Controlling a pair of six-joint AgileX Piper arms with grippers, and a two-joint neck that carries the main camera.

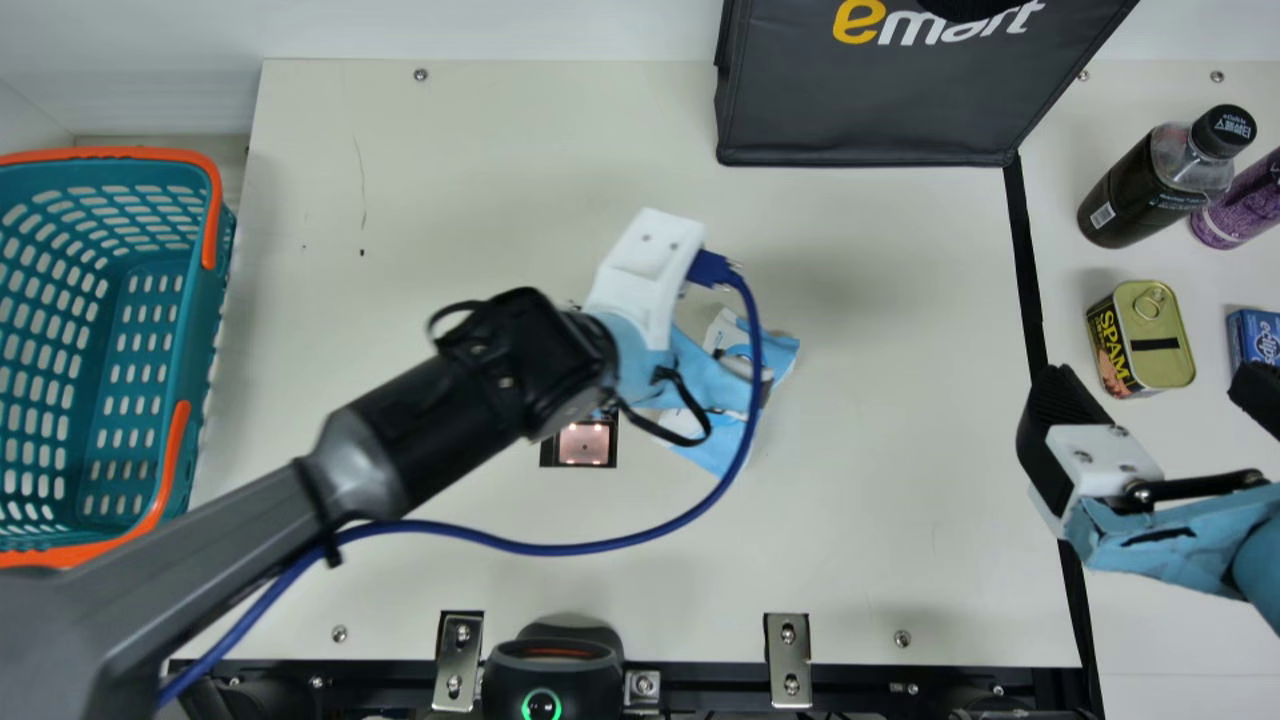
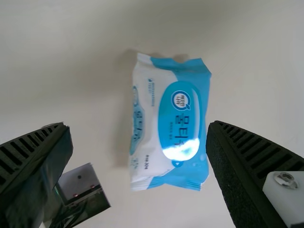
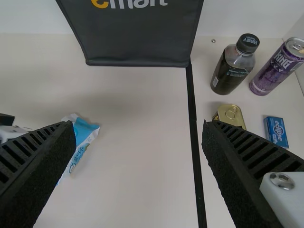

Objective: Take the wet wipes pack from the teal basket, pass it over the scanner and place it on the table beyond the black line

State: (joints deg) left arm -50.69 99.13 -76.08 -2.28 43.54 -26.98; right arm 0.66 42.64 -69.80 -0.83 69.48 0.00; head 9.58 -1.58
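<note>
The left gripper (image 1: 690,370), fingers open, hangs above the wet wipes pack (image 2: 178,123) right of the scanner (image 1: 585,443), and the right gripper's (image 1: 1160,395) fingers stand apart near the black line (image 1: 1027,260).

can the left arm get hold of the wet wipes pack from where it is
Likely yes: the left pincer is open over the wipes pack, and nothing visible lies between them.

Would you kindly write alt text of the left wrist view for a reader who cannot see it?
A blue-and-white wipes pack lies on the pale table, framed by the open left gripper. The scanner sits nearby, partly hidden by one finger.
</note>
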